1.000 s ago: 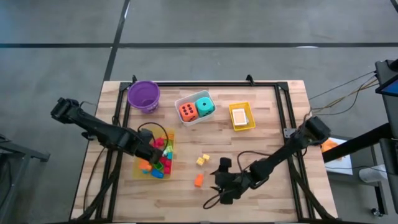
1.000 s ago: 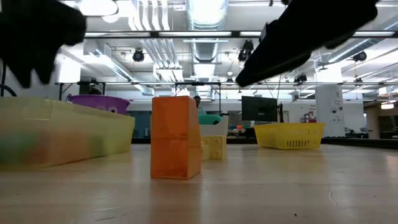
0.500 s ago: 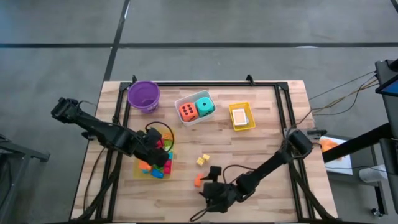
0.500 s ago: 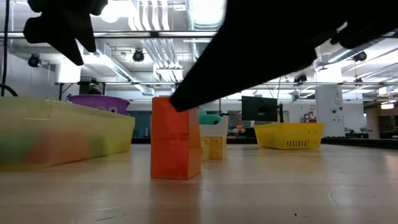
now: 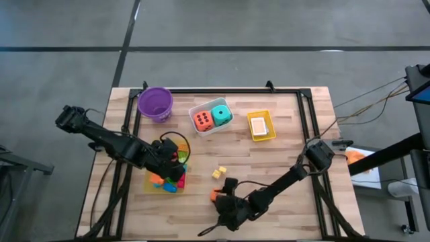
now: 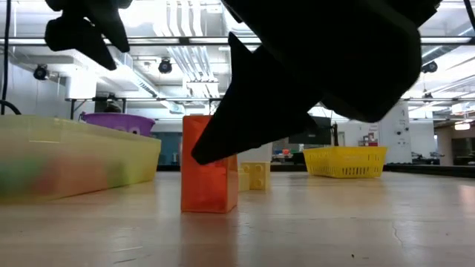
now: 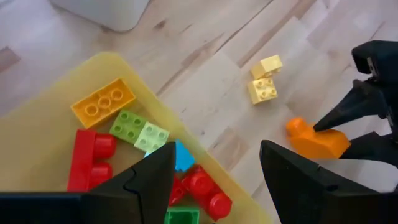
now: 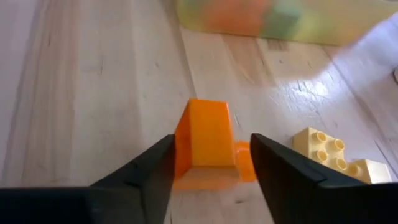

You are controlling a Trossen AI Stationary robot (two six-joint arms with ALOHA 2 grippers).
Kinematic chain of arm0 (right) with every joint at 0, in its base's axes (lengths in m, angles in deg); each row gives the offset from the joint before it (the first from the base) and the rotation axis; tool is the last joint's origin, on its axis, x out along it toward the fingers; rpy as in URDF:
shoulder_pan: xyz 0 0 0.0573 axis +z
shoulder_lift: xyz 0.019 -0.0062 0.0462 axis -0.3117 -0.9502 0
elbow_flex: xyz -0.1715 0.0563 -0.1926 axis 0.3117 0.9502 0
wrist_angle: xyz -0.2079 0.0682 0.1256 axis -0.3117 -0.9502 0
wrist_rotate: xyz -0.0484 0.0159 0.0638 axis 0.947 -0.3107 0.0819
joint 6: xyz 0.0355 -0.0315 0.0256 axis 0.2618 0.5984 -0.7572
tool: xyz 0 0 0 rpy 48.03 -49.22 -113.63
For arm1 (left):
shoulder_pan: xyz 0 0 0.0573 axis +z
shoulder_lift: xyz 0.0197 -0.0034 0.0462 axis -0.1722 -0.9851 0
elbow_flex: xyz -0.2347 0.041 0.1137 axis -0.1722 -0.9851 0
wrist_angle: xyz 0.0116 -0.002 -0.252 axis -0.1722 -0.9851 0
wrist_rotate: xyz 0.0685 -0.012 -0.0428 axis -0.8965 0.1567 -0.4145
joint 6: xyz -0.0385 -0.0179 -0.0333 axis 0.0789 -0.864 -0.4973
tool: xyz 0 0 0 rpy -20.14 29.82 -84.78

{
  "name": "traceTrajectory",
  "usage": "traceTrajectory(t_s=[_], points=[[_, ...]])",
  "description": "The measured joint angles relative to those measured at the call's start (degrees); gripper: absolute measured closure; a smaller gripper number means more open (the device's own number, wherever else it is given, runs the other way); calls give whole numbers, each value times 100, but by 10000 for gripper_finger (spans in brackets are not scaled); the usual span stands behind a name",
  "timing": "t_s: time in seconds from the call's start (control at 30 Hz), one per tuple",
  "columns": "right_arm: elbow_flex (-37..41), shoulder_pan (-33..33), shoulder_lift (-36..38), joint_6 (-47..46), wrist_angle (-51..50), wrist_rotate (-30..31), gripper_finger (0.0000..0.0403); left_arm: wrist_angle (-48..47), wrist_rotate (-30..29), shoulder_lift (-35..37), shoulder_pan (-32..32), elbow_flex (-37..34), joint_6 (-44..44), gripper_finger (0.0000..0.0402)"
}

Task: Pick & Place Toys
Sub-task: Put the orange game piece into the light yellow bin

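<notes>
The step in hand looks to be the pick of the orange block (image 8: 204, 138); the right gripper (image 8: 208, 168) is low over the desk (image 5: 282, 154) with its jaws spread and a finger on either side of the block, which stands between them on the wood; the gap is only a little wider than the block, and I cannot tell whether either finger touches it yet, so nothing is held. Just beyond the jaws and off to one side lie two yellow blocks (image 8: 336, 158), near but apart from the orange one. The next move, as I judge it, calls for the jaws to close squarely on the block's flat sides, then a lift clear of the yellow pair and a carry to the yellow tray (image 5: 150, 183). The left gripper (image 7: 214, 180) waits above that tray's near edge, jaws parted and empty; below them lie red, green, blue and orange blocks (image 7: 102, 102) inside the tray. No brand, label or writing can be read anywhere.
</notes>
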Motion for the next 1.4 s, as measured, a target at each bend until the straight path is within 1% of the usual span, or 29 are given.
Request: traceTrajectory(t_s=[0.2,0.3,0.4,0.5,0.6,0.77,0.97,1.17,1.27,1.4], points=[[26,-15,12,42,2,-20,286,119,-133,0,-2,-2,178,169],[13,-20,42,173,-2,13,325,273,-228,0,-7,-11,595,176],[-9,-29,29,223,-27,-45,352,739,-330,0,-17,-123,1136,192],[-9,-27,26,236,-54,-83,370,1272,-383,0,-22,-260,1733,213],[-9,-24,127,306,-44,-63,389,1722,-403,-2,-22,-434,1998,233],[-3,-11,331,303,-91,-21,390,2292,-423,0,-22,-693,2206,252],[0,28,589,260,-553,319,394,2597,-577,0,-26,-754,2275,254],[0,44,928,170,-786,477,394,3184,-746,0,-28,-756,2775,254],[11,68,1068,211,-794,657,395,3530,-762,-87,-65,-758,2941,254],[16,81,1350,282,-962,1101,395,4001,-759,-393,-145,-758,3188,254]])
